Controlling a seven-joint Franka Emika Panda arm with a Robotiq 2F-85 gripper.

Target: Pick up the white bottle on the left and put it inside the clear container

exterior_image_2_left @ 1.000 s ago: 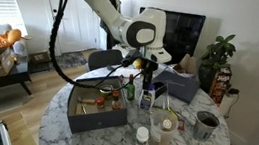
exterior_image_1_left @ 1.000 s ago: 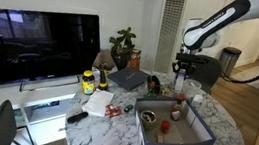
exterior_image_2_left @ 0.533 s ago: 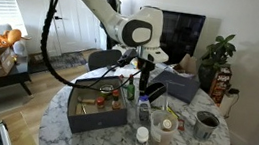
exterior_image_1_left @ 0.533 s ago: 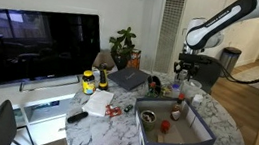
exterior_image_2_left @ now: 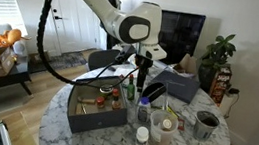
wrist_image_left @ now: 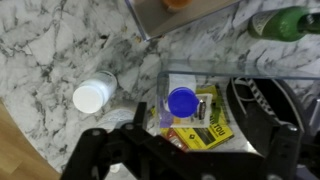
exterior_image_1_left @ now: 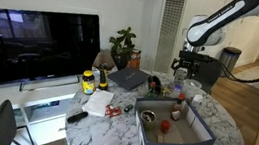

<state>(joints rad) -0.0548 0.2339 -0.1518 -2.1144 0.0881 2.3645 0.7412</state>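
Count first: one white bottle (wrist_image_left: 90, 96), one clear container (wrist_image_left: 200, 72), one gripper (wrist_image_left: 190, 140) and one grey tray (exterior_image_2_left: 88, 120). The bottle stands upright on the marble table (wrist_image_left: 50, 50), just left of the container and outside it; in an exterior view it is at the near edge (exterior_image_2_left: 141, 138), beside the container (exterior_image_2_left: 162, 133). In the wrist view the gripper hangs above the container with its fingers (wrist_image_left: 98, 155) wide apart and holding nothing.

Compared with one second ago, the arm has shifted slightly in both exterior views, while bottle and container stand where they stood.

Inside the container lie one blue-capped bottle (wrist_image_left: 182, 102) and one yellow packet (wrist_image_left: 205, 128), filling part of it. One green bottle (wrist_image_left: 290, 20) lies beyond the container.
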